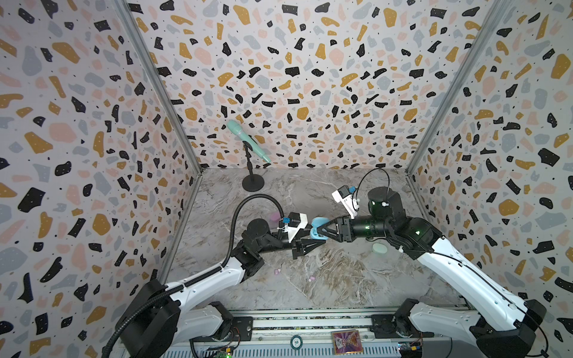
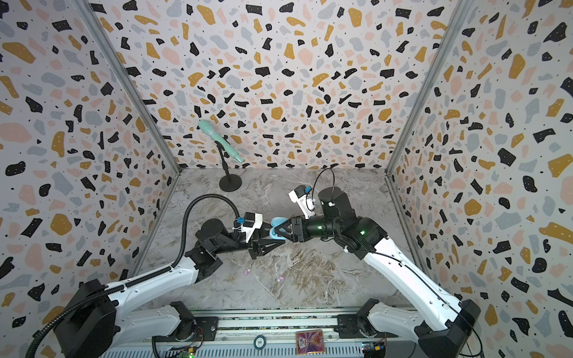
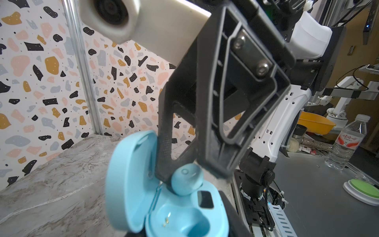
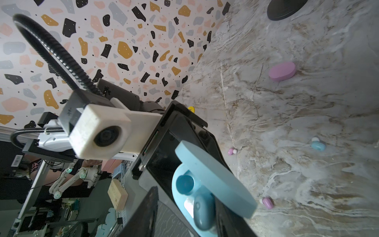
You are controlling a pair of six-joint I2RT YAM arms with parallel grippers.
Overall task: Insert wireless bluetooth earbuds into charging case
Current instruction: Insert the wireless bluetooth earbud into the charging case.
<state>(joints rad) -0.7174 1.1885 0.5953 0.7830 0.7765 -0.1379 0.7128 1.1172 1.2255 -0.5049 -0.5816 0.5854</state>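
Inside smooth oval case (image 3: 127, 180), rounded blue earbud (image 3: 186, 181)

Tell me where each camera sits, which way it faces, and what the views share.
Top views: overhead, facing down and forward to the back wall; left arm and right arm show, the left gripper holding the open blue case.
Left wrist: on the left arm, facing the case; the right gripper straddles a blue earbud there.
Right wrist: on the right arm, facing the left gripper and case; its own fingers flank the earbud.
Shared: both wrist views show case and earbud, from opposite sides.
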